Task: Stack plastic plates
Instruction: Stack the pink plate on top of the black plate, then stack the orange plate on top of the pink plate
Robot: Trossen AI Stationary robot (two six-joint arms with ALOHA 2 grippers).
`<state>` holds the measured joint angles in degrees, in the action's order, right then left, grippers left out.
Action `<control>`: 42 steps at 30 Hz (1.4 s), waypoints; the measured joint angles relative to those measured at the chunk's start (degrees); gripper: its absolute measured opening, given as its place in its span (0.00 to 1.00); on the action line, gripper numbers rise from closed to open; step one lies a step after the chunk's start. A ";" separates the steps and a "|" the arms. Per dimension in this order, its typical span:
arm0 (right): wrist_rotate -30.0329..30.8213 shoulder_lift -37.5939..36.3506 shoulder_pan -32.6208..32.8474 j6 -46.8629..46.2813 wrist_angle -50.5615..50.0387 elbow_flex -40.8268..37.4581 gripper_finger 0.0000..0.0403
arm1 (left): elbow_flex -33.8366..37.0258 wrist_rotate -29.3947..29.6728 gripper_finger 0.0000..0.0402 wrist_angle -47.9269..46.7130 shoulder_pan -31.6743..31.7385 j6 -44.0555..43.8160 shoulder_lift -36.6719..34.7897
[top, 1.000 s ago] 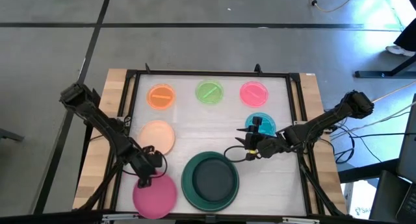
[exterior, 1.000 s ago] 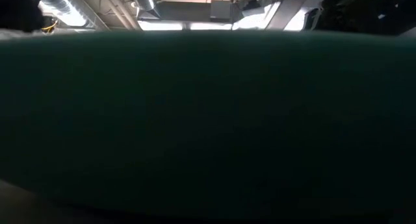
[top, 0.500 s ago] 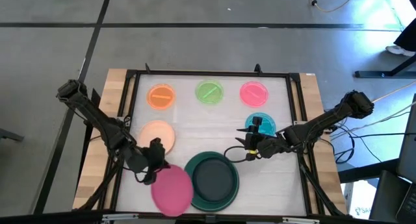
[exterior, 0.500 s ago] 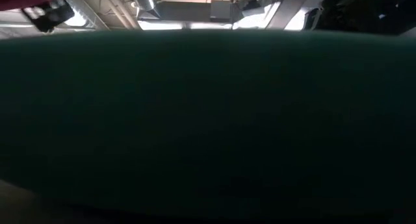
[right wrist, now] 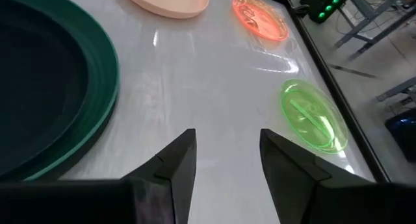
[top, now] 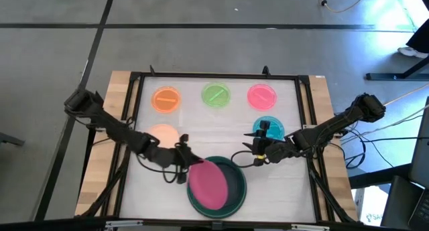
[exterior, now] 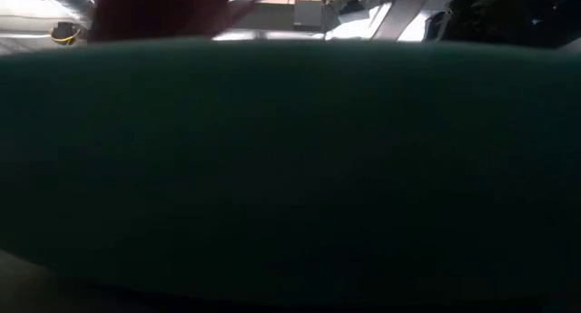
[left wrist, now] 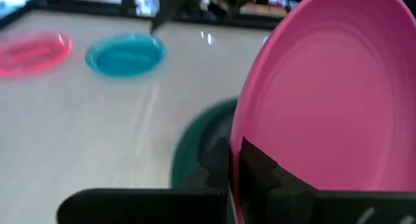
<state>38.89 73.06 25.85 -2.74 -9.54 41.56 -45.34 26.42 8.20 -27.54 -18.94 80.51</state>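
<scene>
Meanwhile left hand (top: 186,168) grips magenta plate (top: 208,184) over dark green plate (top: 234,201).

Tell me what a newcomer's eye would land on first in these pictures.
The magenta plate, tilted and pinched at its rim by the left gripper, hangs over the dark green plate at the table's near edge. The right gripper waits open beside it, near the teal plate.

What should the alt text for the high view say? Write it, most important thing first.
Overhead, the left gripper holds a magenta plate by its edge over the dark green plate at the near edge of the table. The right gripper waits open beside them; orange, green, pink, teal and peach plates lie apart.
</scene>
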 joint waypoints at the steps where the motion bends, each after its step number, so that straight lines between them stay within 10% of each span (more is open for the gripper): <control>1: -0.34 0.00 0.02 -0.02 0.00 0.00 0.40 | 0.00 -0.33 0.02 2.25 0.78 0.69 1.05; 18: -0.54 0.00 0.01 -0.02 -0.01 0.00 0.40 | -0.02 -11.77 0.03 11.90 6.74 -1.96 13.00; 31: -0.54 0.00 0.02 -0.91 -0.07 0.00 0.40 | -0.02 -16.30 0.23 9.35 7.82 -1.07 11.61; 42: -0.96 0.00 0.02 -1.74 -0.61 0.00 0.40 | -0.07 -6.52 0.24 -9.75 4.05 -0.87 1.90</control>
<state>37.93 73.06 25.87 -4.48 -10.15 41.56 -45.41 19.90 -1.55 -23.49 -19.82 82.41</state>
